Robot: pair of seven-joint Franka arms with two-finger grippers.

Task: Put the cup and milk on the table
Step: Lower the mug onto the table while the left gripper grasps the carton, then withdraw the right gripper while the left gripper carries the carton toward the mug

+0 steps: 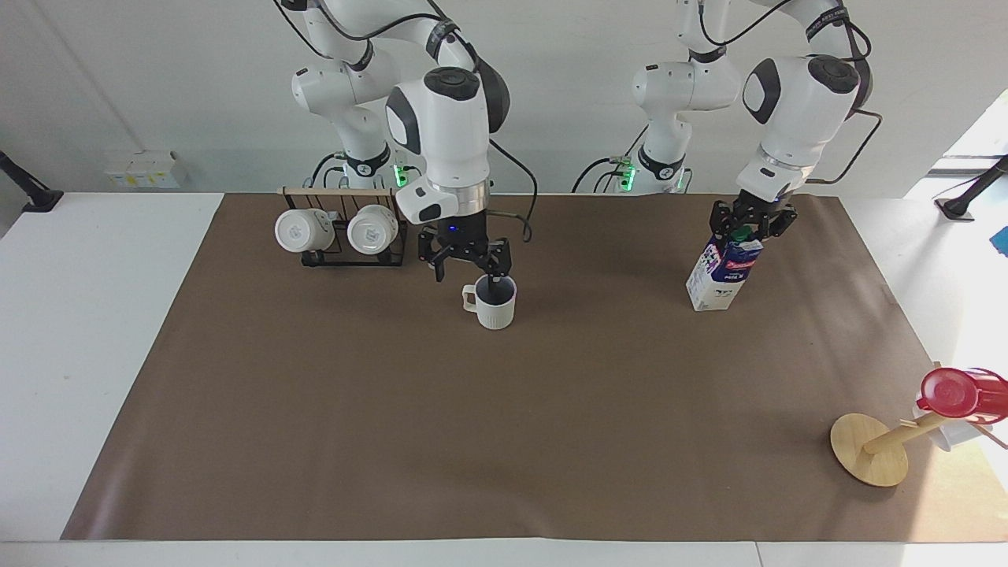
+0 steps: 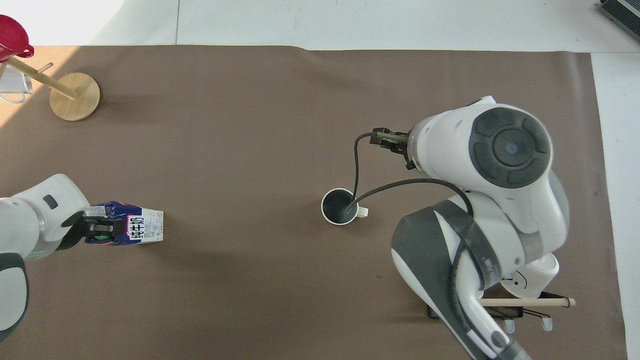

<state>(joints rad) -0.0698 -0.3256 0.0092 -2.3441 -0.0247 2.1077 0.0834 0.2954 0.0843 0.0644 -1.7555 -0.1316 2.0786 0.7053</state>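
Observation:
The cream ribbed cup stands upright on the brown mat of the table, its handle toward the right arm's end. My right gripper hangs open just above it, one fingertip over the rim and nothing held; the overhead view shows the cup beside the arm. Toward the left arm's end, the milk stands on the mat. My left gripper is closing on its top, around the green cap.
A black wire rack with two white mugs stands beside the cup, nearer the robots. A tilted wooden stand with a red cup sits at the mat's corner farthest from the robots, at the left arm's end.

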